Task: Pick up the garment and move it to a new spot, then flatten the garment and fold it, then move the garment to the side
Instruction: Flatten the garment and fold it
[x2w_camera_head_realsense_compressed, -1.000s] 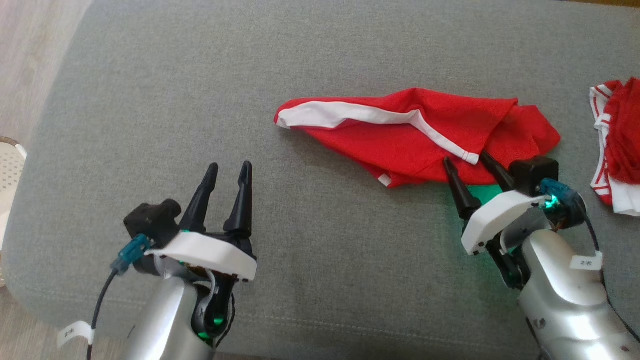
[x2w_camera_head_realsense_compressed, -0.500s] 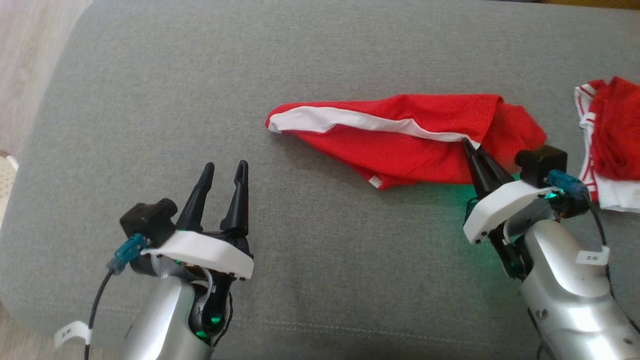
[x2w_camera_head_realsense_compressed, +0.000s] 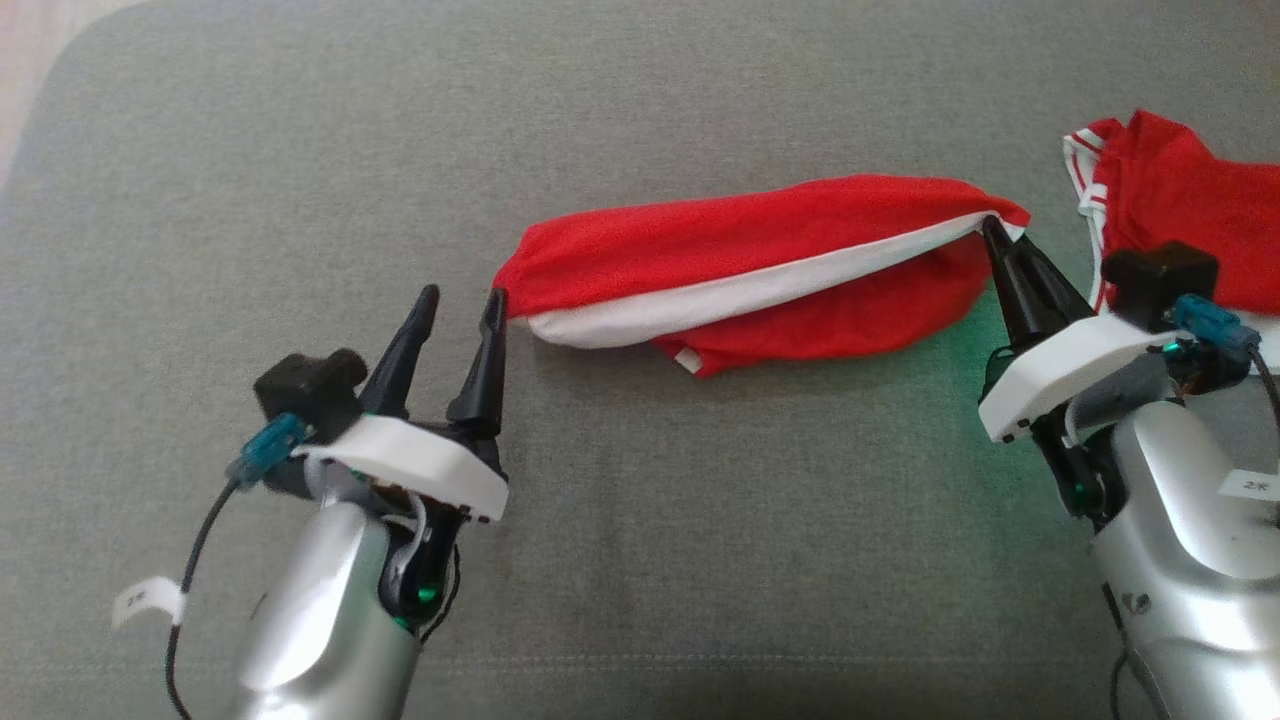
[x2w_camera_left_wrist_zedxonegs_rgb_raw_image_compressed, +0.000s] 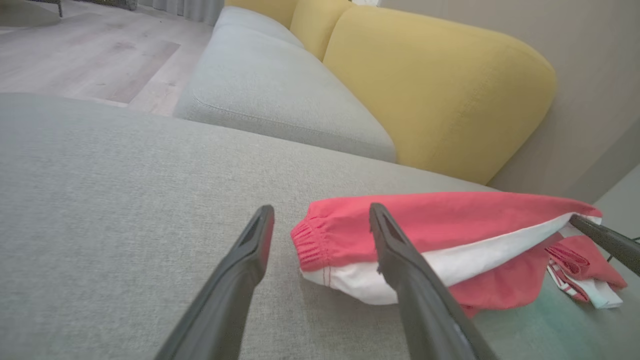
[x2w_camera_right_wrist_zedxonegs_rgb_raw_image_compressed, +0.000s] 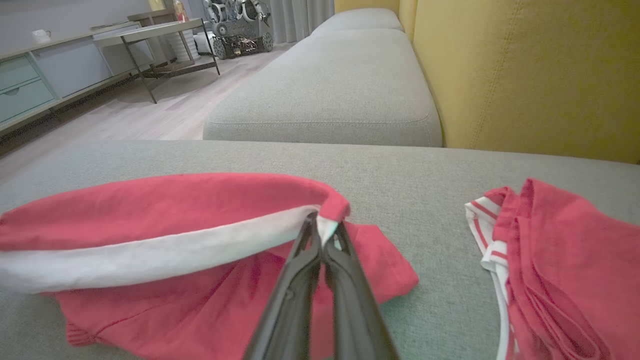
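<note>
Your right gripper (x2w_camera_head_realsense_compressed: 990, 224) is pressed shut on the garment (x2w_camera_head_realsense_compressed: 740, 235), pinching the white band at its 3 o'clock end. This arm comes in from 5 o'clock, and the fingers point to 11 o'clock. Your left gripper (x2w_camera_head_realsense_compressed: 463, 294) has its fingers wide apart and holds nothing. It comes from 7 o'clock and sits just beside the garment's 9 o'clock end. The garment lies stretched across the middle of the gray cushion (x2w_camera_head_realsense_compressed: 650, 560). Another red cloth (x2w_camera_head_realsense_compressed: 1180, 200) lies at 2 o'clock.
</note>
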